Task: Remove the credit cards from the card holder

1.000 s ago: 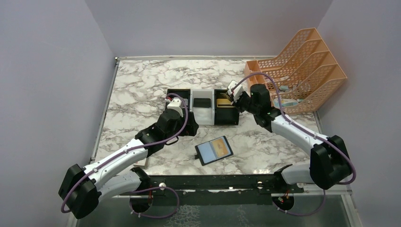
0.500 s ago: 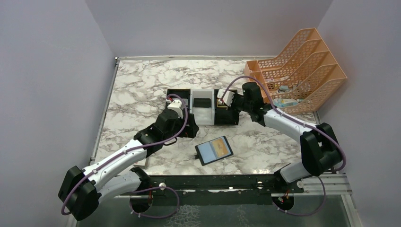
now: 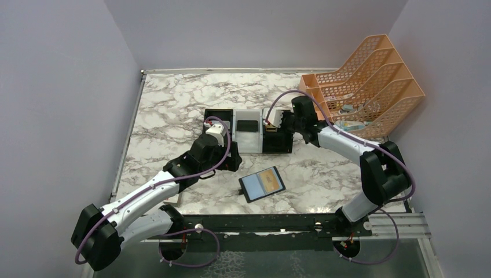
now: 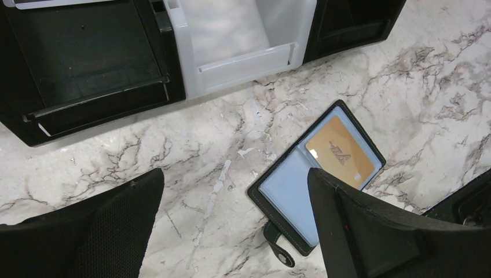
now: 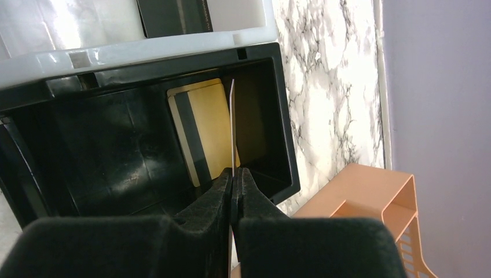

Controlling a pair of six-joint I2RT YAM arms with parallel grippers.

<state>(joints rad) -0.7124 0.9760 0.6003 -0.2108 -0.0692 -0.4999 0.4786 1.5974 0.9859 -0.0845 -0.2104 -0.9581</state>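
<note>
The card holder (image 3: 262, 183) lies open on the marble in front of the tray, with a gold-tan credit card (image 4: 340, 152) in its right pocket panel; the left panel of the holder (image 4: 289, 194) looks bare. My left gripper (image 4: 234, 226) is open and empty, above the table just left of the holder; it also shows in the top view (image 3: 227, 159). My right gripper (image 5: 233, 171) is shut on a thin pale card (image 5: 232, 124) seen edge-on, held in the tray's right black compartment (image 5: 278, 116). A gold-tan card with a dark stripe (image 5: 202, 130) lies there.
The black-white-black tray (image 3: 249, 143) stands mid-table, a dark flat item (image 3: 248, 125) in its white compartment. An orange file rack (image 3: 365, 81) stands at the back right, close behind my right arm. Walls close in on both sides.
My right gripper has come down and turned over the tray's right compartment, still holding the card. My left arm has drawn back slightly. The card holder has not moved.
</note>
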